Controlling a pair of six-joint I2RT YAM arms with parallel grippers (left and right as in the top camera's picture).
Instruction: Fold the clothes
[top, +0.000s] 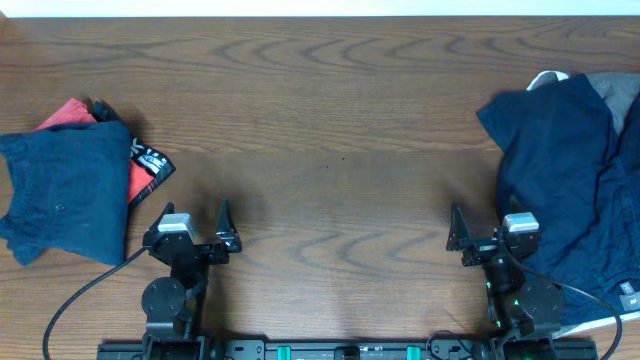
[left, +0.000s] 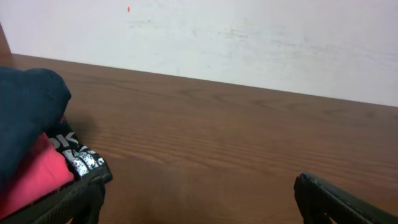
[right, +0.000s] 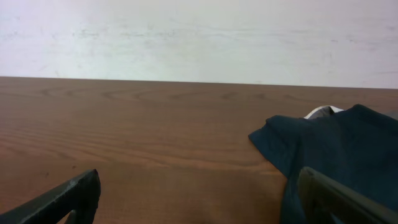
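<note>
A folded navy garment lies at the table's left, on top of a red garment with a black printed band. Both show in the left wrist view, the navy one over the red one. An unfolded pile of navy clothes lies at the right, with a grey garment with white trim under it; the navy pile shows in the right wrist view. My left gripper is open and empty just right of the left stack. My right gripper is open and empty at the pile's left edge.
The wooden table runs between the two heaps. A white wall stands behind the far edge. Black cables trail from the arm bases at the front edge.
</note>
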